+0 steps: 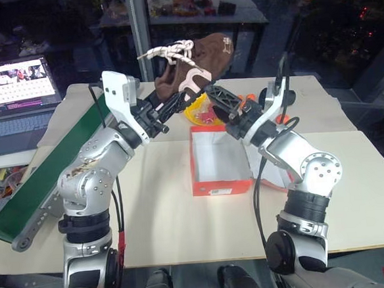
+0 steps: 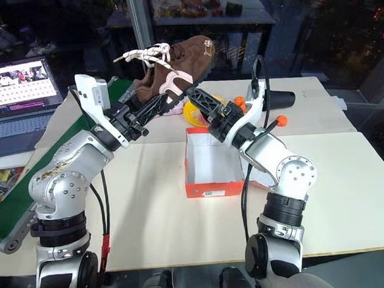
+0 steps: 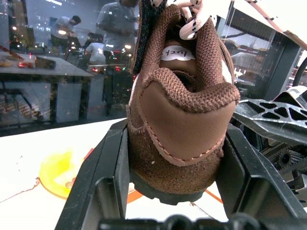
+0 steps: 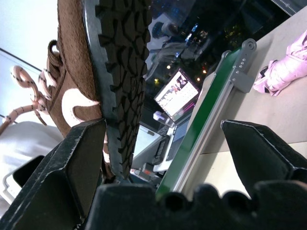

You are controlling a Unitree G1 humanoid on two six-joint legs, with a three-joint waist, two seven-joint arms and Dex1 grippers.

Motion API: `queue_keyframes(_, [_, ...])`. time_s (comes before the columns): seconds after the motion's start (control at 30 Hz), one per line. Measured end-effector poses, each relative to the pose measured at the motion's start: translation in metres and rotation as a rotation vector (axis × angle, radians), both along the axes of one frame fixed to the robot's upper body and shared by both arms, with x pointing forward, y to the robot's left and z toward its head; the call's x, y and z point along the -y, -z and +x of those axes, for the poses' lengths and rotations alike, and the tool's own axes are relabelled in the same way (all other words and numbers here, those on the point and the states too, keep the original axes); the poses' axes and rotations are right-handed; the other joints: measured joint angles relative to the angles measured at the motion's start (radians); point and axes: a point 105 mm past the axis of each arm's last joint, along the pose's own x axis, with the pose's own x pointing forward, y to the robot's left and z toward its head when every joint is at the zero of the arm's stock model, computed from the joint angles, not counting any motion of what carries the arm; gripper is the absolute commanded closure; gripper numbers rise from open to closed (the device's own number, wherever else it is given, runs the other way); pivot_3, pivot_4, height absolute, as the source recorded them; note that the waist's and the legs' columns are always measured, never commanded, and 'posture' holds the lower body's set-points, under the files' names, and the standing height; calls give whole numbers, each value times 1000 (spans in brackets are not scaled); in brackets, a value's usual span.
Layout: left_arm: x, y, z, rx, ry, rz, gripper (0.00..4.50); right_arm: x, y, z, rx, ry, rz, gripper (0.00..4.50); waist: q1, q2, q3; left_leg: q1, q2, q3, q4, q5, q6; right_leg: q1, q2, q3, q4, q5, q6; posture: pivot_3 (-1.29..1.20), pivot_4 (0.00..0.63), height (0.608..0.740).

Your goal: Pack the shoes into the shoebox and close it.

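Left claw (image 3: 168, 191) grips 1 brown shoe (image 1: 196, 68) by its heel, raised above the open shoebox (image 1: 219, 160) on the tabletop (image 1: 184, 217). Right claw (image 1: 216, 97), open, sits beside the shoe's sole.

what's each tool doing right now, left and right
Left tool: closed on the heel of a brown shoe, held up above the box.
Right tool: open, one finger against the shoe's sole, not gripping.
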Motion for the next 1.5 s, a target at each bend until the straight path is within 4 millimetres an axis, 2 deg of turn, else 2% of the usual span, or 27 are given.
queue_keyframes(0.07, [0, 1, 0, -10, 0, 2, 2511, 0, -1, 0, -1, 8, 1, 648, 0, 0, 0, 0, 0, 0, 0, 0, 0, 0, 0, 0, 0, 0, 0, 0, 150, 736])
queue_keyframes(0.4, [4, 9, 2, -48, 2, 0, 2511, -1, -12, -5, 43, 20, -3, 4121, 0, 0, 0, 0, 0, -1, 0, 0, 0, 0, 0, 0, 0, 0, 0, 0, 150, 736])
queue_keyframes(0.43, [4, 9, 2, -50, 3, -1, 2511, -1, -12, -5, 46, 22, -19, 4360, 0, 0, 0, 0, 0, -1, 0, 0, 0, 0, 0, 0, 0, 0, 0, 0, 150, 736])
queue_keyframes(0.47, [4, 10, 2, -53, 4, -2, 2511, -1, -12, -5, 49, 23, -29, 4360, 0, 0, 0, 0, 0, -1, 0, 0, 0, 0, 0, 0, 0, 0, 0, 0, 150, 736])
queue_keyframes(0.53, [5, 12, 3, -59, 7, -2, 2511, 0, -12, -6, 50, 27, -43, 3655, 0, 0, 0, 0, 0, -1, 0, 0, 0, 0, 0, 0, 0, 0, 0, 0, 150, 736])
queue_keyframes(0.57, [6, 12, 3, -61, 9, 0, 2511, 1, -11, -6, 47, 31, -43, 3501, 1, 0, 0, 0, 0, -1, 0, 0, 0, 0, 0, 0, -1, 0, 0, 0, 150, 736])
queue_keyframes(0.6, [7, 13, 4, -64, 13, 3, 2511, 3, -10, -6, 44, 36, -41, 3061, 1, 0, 0, 0, 0, -1, 0, 0, 0, 0, 0, 0, -1, 0, 0, 0, 150, 736])
queue_keyframes(0.73, [10, 11, 2, -49, 32, 3, 2511, 11, -8, -5, 37, 56, -66, 1785, 1, 0, 0, -1, 0, -1, 0, 0, 0, 0, 0, 0, -1, 0, 0, 0, 150, 736])
queue_keyframes(1.37, [16, 2, 1, 5, 77, 12, 2511, 27, -19, -15, 84, 56, -128, 1785, 1, 0, 0, -1, 0, -1, 0, 0, 0, 0, 0, 0, -1, 0, 0, 0, 150, 736])
queue_keyframes(1.5, [12, 9, 7, -19, 76, 53, 2511, 35, -17, -19, 85, 83, -142, 1785, 1, 0, 0, -1, 0, -1, 0, 0, 0, 0, 0, 0, -1, 0, 0, 0, 150, 736])
